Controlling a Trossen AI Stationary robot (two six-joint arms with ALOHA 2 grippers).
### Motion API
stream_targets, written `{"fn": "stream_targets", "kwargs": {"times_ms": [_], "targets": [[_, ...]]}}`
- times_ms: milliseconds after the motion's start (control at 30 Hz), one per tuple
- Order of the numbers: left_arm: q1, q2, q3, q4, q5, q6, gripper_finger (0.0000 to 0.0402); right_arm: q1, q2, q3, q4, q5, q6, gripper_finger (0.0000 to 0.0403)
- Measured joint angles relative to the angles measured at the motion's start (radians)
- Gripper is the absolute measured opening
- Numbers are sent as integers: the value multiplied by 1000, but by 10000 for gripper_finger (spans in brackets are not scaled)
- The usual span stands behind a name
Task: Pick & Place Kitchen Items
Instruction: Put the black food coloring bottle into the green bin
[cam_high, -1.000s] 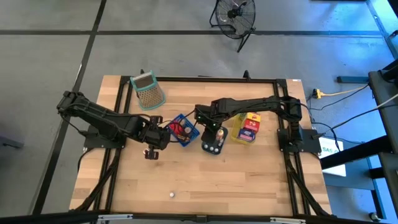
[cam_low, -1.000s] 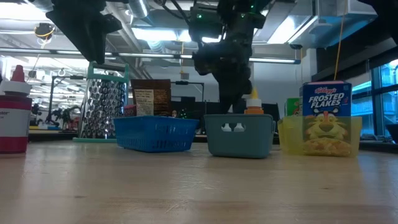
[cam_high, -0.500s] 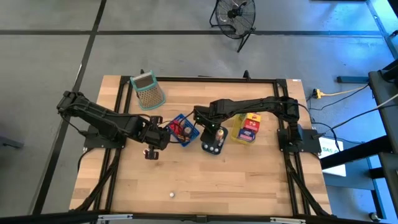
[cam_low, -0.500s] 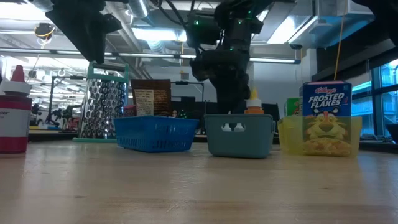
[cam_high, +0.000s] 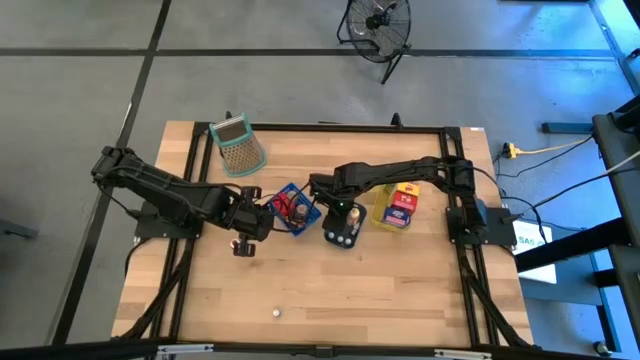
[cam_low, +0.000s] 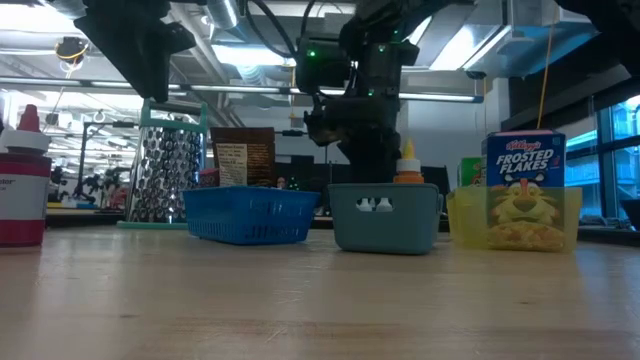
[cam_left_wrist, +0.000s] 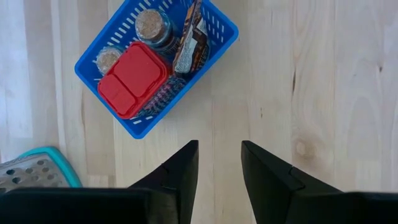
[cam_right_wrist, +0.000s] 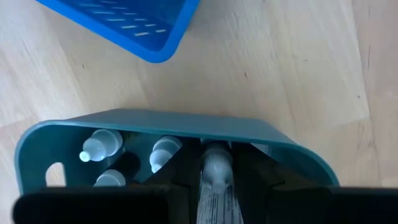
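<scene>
My right gripper (cam_right_wrist: 216, 157) hangs over the teal bin (cam_high: 342, 236), shut on a pale ribbed little bottle (cam_right_wrist: 215, 180). The bin (cam_right_wrist: 155, 126) holds other white-capped bottles (cam_right_wrist: 99, 144). My left gripper (cam_left_wrist: 219, 148) stands open above bare wood, on the near left of the blue basket (cam_left_wrist: 214, 37), with nothing between its fingers. A red box (cam_left_wrist: 134, 77), jars and a brown packet sit in that basket. In the high view my left gripper (cam_high: 241, 243) is left of the basket (cam_high: 296, 208). The low view shows my right arm (cam_low: 362, 110) reaching down into the bin (cam_low: 385, 216). My right gripper pinches the little bottle's ribbed body (cam_right_wrist: 215, 186) between its two fingers (cam_right_wrist: 184, 174), coming from above and pointing down. The bottle stands upright along the fingers, its lower end (cam_right_wrist: 215, 151) inside the teal bin's rim. Whether it rests on the bin's floor cannot be seen.
A yellow tray with a Frosted Flakes box (cam_high: 398, 207) stands right of the bin. A metal grater (cam_high: 238, 146) lies at the far left, a red bottle (cam_low: 24, 190) at the left, a tiny white piece (cam_high: 277, 312) near the front edge. Bare wood fills the near half.
My right gripper has come down toward the teal bin, still shut on the little bottle and still pointing down.
</scene>
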Motion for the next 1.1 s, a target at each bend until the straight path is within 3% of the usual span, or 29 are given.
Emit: {"fn": "stream_targets", "kwargs": {"times_ms": [833, 1100], "targets": [[-4, 0, 0, 0, 0, -11, 116, 0, 0, 0, 16, -34, -19, 75], [-32, 0, 0, 0, -1, -11, 116, 0, -2, 0, 40, 19, -20, 76]]}}
